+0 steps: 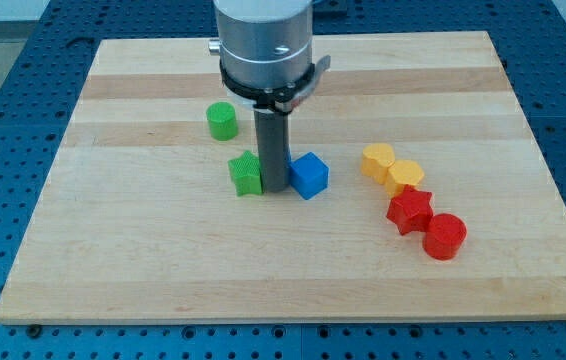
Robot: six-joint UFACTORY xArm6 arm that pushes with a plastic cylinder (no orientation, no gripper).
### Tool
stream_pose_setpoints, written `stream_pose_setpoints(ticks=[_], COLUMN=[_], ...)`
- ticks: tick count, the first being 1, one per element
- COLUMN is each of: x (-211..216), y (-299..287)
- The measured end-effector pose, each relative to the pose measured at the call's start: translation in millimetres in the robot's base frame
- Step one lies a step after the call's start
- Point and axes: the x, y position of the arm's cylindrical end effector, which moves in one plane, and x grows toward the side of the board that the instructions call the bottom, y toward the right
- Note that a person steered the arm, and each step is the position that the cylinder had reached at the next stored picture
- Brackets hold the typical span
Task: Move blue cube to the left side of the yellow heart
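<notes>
The blue cube (309,175) sits near the board's middle. My tip (274,188) stands right at its left side, between it and a green star-shaped block (247,173), close to or touching both. The yellow heart (378,160) lies to the right of the cube, with a gap between them. The rod hangs from the grey arm body at the view's top.
A green cylinder (221,121) stands up-left of my tip. A second yellow block (405,178), a red star (410,210) and a red cylinder (445,236) run in a diagonal line down-right from the heart. The wooden board (113,260) lies on a blue perforated table.
</notes>
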Motion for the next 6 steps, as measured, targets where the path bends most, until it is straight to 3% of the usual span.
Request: stream_pose_setpoints(ticks=[1, 2, 3, 5, 6], x=[0.0, 25.6, 1.0, -5.1, 27.9], y=[-0.2, 7.7, 40.6, 44.3, 51.7])
